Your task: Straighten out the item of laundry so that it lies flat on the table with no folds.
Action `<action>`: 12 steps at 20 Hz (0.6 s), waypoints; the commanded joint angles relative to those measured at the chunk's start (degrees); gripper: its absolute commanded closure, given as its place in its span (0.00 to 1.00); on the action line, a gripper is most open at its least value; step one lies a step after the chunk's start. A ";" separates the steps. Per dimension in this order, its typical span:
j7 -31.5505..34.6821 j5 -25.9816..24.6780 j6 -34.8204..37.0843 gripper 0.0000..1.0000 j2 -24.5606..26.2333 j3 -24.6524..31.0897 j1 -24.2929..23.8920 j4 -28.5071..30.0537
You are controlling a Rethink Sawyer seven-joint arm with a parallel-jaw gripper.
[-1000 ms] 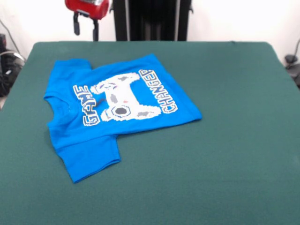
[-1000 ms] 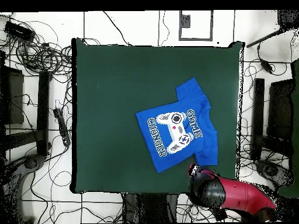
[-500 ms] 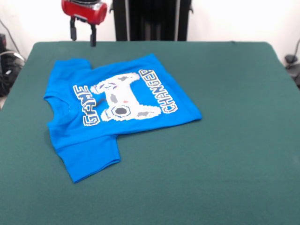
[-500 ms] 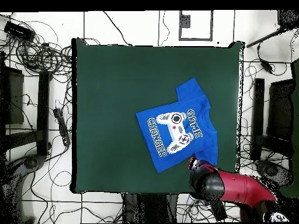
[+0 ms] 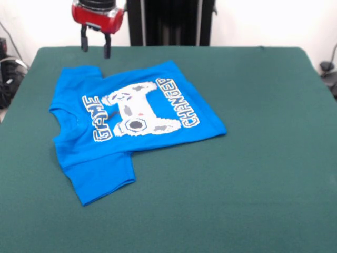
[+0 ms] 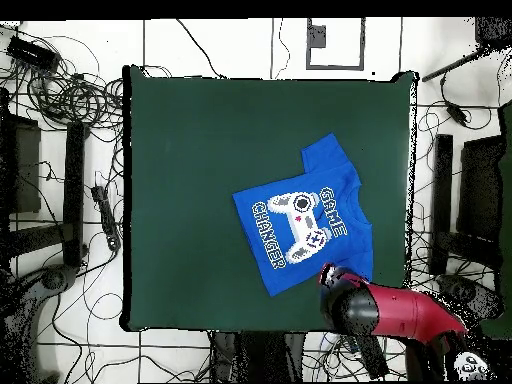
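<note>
While the blue T-shirt [image 5: 126,118] is spread on the green table [image 5: 253,158], the gripper [image 5: 95,46] is held in the air at the upper left of the front view, with its two fingers [image 5: 84,42] apart and nothing between them. The shirt is seen in the left half of that view, print side up. One sleeve is pointed to the lower left. In the overhead view, the shirt [image 6: 305,225] is found right of the middle, and the red arm [image 6: 400,312] is seen at the lower right.
</note>
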 commanded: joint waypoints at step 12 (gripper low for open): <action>1.41 0.01 0.86 0.00 8.55 4.79 3.05 -6.20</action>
